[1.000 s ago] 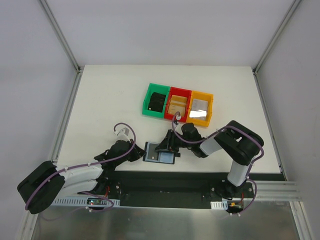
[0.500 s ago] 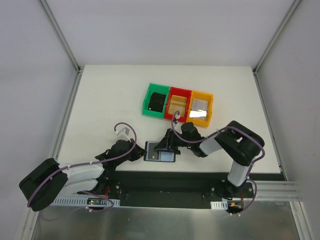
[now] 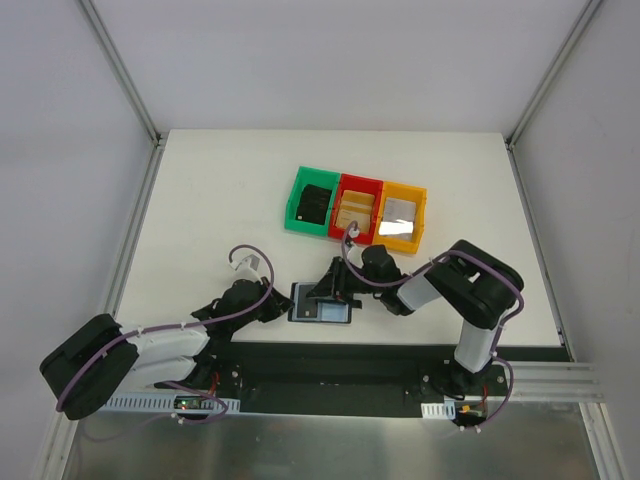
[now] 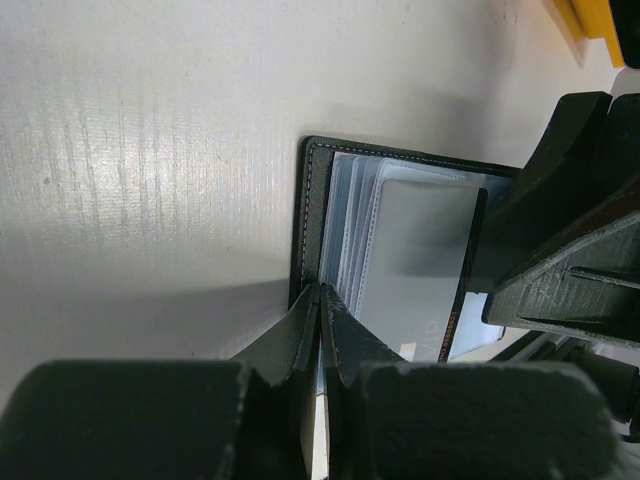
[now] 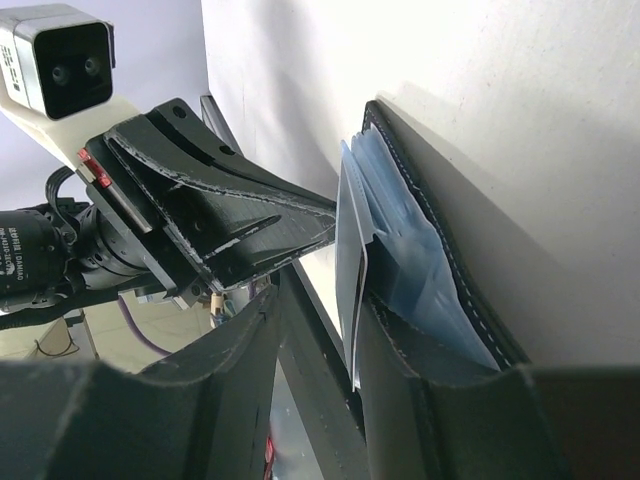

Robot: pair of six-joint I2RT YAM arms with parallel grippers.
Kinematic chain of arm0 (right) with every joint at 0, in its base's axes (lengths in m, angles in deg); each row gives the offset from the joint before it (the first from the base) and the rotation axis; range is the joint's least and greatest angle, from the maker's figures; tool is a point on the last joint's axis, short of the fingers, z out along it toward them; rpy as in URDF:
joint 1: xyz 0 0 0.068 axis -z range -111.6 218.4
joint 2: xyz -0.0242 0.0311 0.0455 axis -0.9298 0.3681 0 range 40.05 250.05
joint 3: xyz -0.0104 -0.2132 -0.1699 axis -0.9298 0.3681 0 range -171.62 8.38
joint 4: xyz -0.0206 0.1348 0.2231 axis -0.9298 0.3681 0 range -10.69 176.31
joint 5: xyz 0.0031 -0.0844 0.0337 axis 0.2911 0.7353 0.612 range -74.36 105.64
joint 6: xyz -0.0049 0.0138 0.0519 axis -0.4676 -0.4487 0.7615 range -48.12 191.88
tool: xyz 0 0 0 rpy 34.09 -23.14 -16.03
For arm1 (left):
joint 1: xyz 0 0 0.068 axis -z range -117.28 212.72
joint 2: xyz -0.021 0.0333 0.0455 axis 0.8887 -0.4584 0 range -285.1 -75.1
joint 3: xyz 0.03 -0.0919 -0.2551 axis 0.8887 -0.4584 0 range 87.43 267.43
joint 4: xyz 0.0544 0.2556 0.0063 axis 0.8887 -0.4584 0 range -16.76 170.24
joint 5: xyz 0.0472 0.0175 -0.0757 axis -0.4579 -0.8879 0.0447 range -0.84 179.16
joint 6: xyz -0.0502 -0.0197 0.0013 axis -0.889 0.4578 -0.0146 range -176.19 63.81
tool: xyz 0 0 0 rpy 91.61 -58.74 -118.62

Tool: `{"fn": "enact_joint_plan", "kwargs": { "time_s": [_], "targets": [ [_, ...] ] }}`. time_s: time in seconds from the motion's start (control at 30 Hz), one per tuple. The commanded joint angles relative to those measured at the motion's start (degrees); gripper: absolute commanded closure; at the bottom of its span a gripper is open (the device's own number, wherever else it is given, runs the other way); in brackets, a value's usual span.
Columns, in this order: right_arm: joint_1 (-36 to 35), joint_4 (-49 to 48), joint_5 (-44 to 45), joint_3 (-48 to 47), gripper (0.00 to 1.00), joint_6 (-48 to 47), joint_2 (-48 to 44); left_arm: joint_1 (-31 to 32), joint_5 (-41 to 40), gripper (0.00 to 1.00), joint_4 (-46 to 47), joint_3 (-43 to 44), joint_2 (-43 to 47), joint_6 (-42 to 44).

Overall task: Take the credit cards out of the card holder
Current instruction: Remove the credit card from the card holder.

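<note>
1. Top external view: the card holder (image 3: pixel 312 312) lies open on the white table (image 3: pixel 230 200). It is close to the near edge, between the 2 arms.
2. The left gripper (image 3: pixel 283 305) reaches the holder's left edge. The right gripper (image 3: pixel 335 293) stands over its middle.
3. Left wrist view: the left fingers are pressed together, pinching nothing. Their tips rest on the holder's black stitched border, just beside the clear sleeves (image 4: pixel 400 250).
4. Right wrist view: the right jaws stand apart. 1 finger lies against the holder's inner side, and the other is clear of it.
5. A thin pale sheet (image 5: pixel 350 290) hangs between those 2 fingers, with a gap on 1 side. I cannot tell whether it is a card or a sleeve.
6. The green bin (image 3: pixel 296 200), red bin (image 3: pixel 360 180) and yellow bin (image 3: pixel 405 188) sit side by side, well apart from the holder. The green bin holds something black.
</note>
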Motion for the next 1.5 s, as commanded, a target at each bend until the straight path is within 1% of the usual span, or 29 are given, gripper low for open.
{"fn": "enact_joint_plan", "kwargs": {
  "time_s": [0.0, 0.13, 0.3, 0.83, 1.1, 1.37, 1.47],
  "targets": [
    [-0.82, -4.40, -2.47, -1.66, 0.62, 1.11, 1.26, 0.01, 1.97, 1.00, -4.58, -1.02, -2.04, 0.28],
    [-0.82, -4.40, -2.38, -1.57, 0.64, 1.20, 1.44, -0.08, 1.88, 1.00, -4.58, -1.11, -1.78, 0.19],
    [-0.39, -4.14, -2.38, -0.78, 0.71, 0.94, 0.83, 0.01, 1.10, 1.00, -4.84, -1.81, -0.73, -0.43],
    [0.93, -3.96, -2.47, 1.85, 0.72, 0.15, -0.76, -0.08, -2.33, 1.00, -9.76, -1.99, 1.21, -2.54],
    [1.72, -3.96, -2.65, 2.82, 0.77, -0.03, -1.64, -0.08, -3.21, 1.00, -10.90, -2.34, 2.26, -2.98],
    [2.25, -3.96, -2.82, 3.17, 0.78, -0.12, -2.34, 0.01, -3.39, 1.00, -11.08, -2.43, 2.26, -3.15],
    [2.34, -3.87, -2.91, 3.26, 0.82, -0.20, -2.51, -0.17, -3.56, 1.00, -11.08, -2.52, 2.35, -3.15]
  ]
}}
